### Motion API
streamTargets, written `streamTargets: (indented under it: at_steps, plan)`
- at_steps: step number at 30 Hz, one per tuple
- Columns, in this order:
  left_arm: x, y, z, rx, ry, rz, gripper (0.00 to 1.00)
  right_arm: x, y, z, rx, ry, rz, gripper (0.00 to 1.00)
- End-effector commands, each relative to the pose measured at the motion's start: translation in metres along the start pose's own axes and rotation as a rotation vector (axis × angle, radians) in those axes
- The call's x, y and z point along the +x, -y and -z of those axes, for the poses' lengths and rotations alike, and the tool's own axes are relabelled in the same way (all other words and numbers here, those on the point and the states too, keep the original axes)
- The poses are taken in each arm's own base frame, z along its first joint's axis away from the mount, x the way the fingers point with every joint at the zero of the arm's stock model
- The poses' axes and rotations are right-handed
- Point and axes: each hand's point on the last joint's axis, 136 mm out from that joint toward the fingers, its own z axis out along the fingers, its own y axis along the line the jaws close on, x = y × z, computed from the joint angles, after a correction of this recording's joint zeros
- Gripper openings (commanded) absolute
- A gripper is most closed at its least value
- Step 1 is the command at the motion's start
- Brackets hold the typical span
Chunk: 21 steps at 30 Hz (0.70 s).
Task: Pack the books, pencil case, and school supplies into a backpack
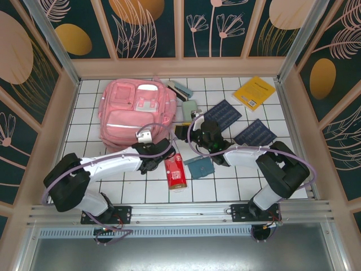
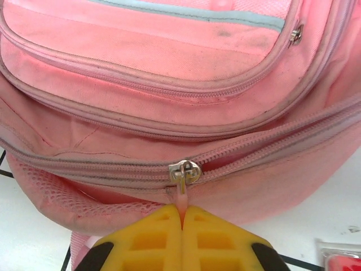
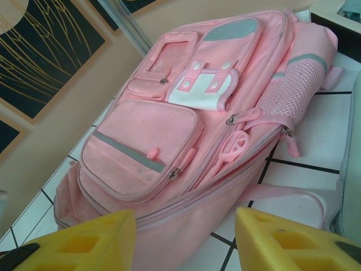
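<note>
Backpack (image 1: 132,113) on white-tiled table (image 1: 225,189), leaf-print walls (image 1: 152,28) around; left hand (image 2: 181,223) clenches its zip pull (image 2: 181,192), right hand (image 3: 183,217) apparently released.

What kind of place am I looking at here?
Probably a staged robot test booth, not a classroom: a white tiled table fenced by floral wall panels on metal posts, with the left arm and right arm bolted to a rail.

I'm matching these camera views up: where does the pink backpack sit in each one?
Top external: backpack upper left of the table.
Left wrist: backpack across the frame, its zipper pull pinched by the left gripper.
Right wrist: backpack centre, beyond the open right gripper.
Shared landmark: the pale reflective strip on its front.
</note>
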Motion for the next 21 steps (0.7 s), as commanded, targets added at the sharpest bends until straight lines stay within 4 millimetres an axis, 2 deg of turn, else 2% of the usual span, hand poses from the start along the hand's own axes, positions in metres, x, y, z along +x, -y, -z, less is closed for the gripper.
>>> streamTargets:
  at_steps: [1,8,10,14,21]
  plan:
    - [-0.011,0.002,0.011,0.076,0.025,0.006,0.00,0.000,-0.004,-0.005,-0.028,-0.009,-0.025,0.50]
    - [-0.025,0.024,0.039,0.355,0.076,0.025,0.00,0.020,0.001,-0.033,0.004,-0.117,-0.199,0.50]
    - [-0.025,0.028,0.044,0.405,0.082,0.023,0.00,0.026,-0.007,-0.040,-0.025,-0.150,-0.249,0.50]
    - [-0.020,0.027,0.043,0.414,0.075,0.013,0.00,0.039,-0.022,-0.056,-0.012,-0.200,-0.285,0.50]
    - [-0.017,0.018,0.044,0.415,0.077,0.030,0.00,0.062,-0.019,-0.069,0.061,-0.262,-0.323,0.50]
